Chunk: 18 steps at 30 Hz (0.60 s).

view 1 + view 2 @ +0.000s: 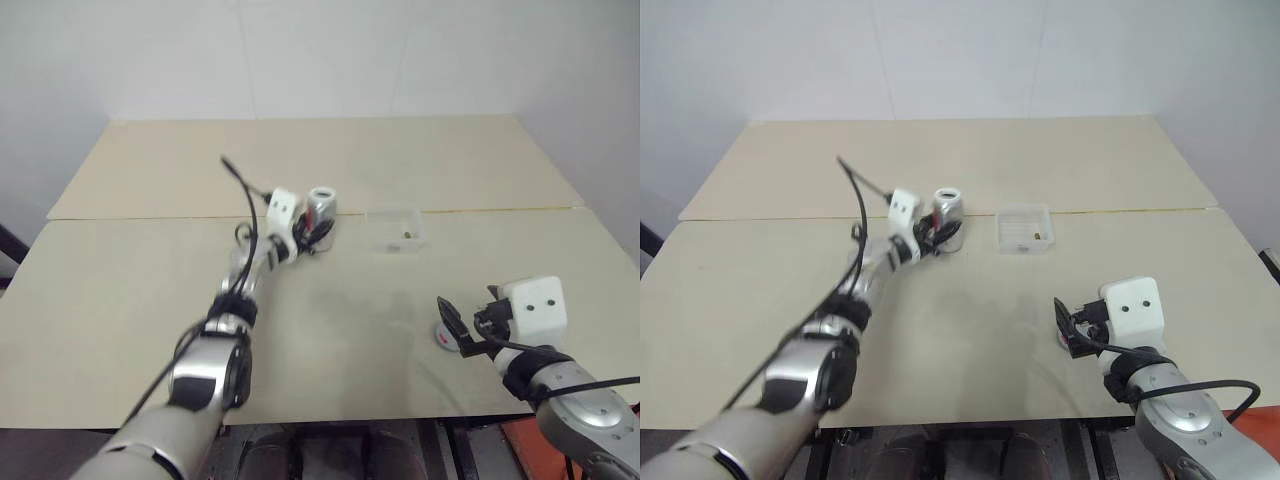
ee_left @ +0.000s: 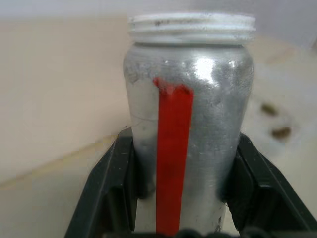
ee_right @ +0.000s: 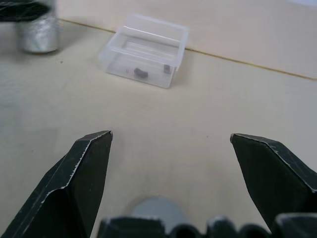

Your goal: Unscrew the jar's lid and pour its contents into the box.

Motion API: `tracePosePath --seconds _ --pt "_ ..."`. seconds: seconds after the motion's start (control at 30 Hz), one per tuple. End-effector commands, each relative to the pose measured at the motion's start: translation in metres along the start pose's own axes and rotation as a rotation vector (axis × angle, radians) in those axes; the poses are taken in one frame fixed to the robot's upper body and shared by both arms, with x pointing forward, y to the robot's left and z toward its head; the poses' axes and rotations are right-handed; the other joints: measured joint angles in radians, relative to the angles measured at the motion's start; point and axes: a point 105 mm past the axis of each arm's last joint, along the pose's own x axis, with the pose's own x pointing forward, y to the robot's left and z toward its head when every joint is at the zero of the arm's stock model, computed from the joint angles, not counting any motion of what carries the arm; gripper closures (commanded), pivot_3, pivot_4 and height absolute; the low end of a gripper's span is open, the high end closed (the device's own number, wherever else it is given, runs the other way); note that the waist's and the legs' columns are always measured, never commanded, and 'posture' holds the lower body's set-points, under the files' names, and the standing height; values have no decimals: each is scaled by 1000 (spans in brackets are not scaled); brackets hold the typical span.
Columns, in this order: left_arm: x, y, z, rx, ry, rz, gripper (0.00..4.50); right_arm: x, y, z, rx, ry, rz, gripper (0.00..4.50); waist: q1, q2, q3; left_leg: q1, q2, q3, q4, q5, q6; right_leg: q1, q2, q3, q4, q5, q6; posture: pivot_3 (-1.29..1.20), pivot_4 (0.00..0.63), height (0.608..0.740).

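- My left gripper (image 2: 173, 218) is clamped on the upright jar (image 1: 321, 205), just beside the box (image 1: 398, 229).
- My right gripper (image 3: 171, 144) is spread apart over the lid (image 3: 157, 210).

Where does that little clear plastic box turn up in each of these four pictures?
Left eye view: the box sits right of centre on the table, just right of the jar.
Right eye view: again just right of the jar.
Left wrist view: I can't make the box out; only two blurred dark bits beside the jar.
Right wrist view: far behind the open right pincer.
Shared landmark: the jar.
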Motion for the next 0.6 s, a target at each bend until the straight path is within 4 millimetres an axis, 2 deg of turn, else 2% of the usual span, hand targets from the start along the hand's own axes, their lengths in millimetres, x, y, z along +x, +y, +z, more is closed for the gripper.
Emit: tracePosePath --seconds 0.03,0.2,0.4,0.6 --pt "-12 -9 6 40 -65 -2 2524 3 1 7 -34 -24 28 21 3 0 -1 1 0 0 0 0 0 0 0 1 0 0 0 0 150 740" --pt "-24 -14 -9 43 -49 33 2524 9 0 11 -49 -33 50 21 7 0 -1 5 1 0 0 0 1 5 0 1 0 0 -1 0 150 740" --pt "-28 -11 -23 48 -12 57 2524 8 0 8 -69 -27 52 21 7 0 -1 10 1 -1 0 -3 6 12 0 0 -2 0 -1 0 150 740" --pt "-29 -16 -27 24 -8 22 607 5 0 5 -79 -16 44 0 7 1 -2 10 1 0 0 -3 5 12 0 0 -2 0 -1 0 150 740"
